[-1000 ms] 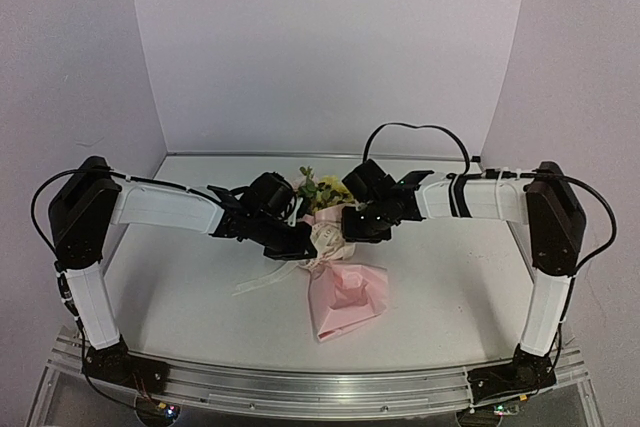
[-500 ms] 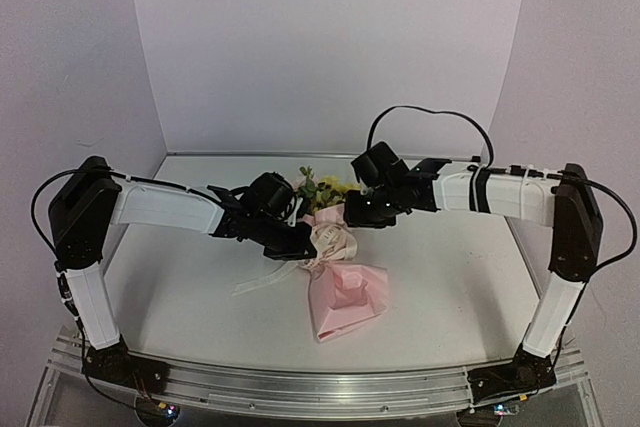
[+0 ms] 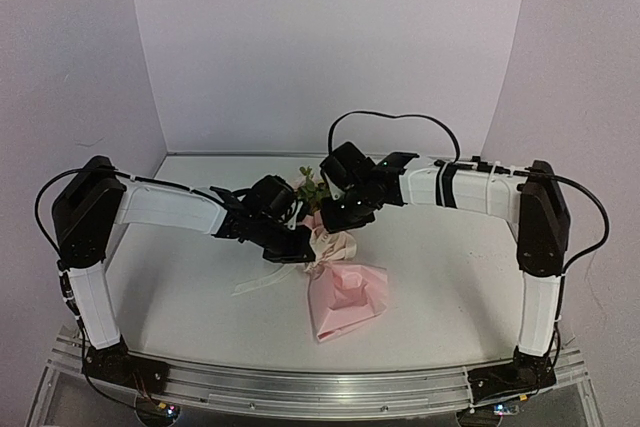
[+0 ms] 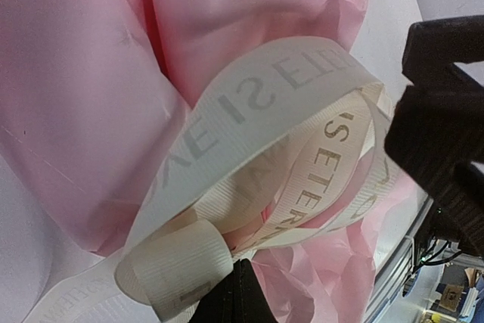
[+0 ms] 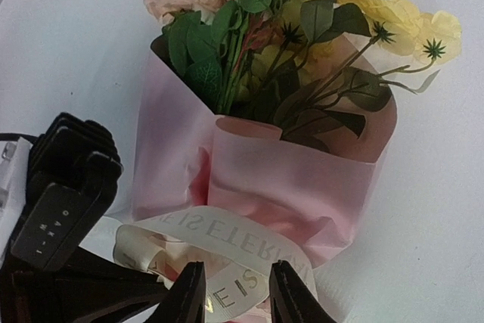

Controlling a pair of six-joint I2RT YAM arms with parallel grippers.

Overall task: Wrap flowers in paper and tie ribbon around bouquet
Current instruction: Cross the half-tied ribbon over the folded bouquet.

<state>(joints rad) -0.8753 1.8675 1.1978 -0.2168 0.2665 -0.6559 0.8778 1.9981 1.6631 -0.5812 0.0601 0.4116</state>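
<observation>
Your bouquet (image 3: 345,292) is pinched mid-cone, ribbon (image 4: 280,96) looped there. Left gripper (image 3: 300,250) clamps ribbon; right gripper (image 5: 234,296), jaws apart, has swung leftward over it.

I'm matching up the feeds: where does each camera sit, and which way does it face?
Top external: overhead from behind, looking down at the bouquet; left arm and right arm show.
Left wrist: on the left arm, close on the ribbon; left pincer at bottom edge.
Right wrist: low, facing the flowers; the right pincer straddles the ribbon.
Wrist views share ribbon and paper.
</observation>
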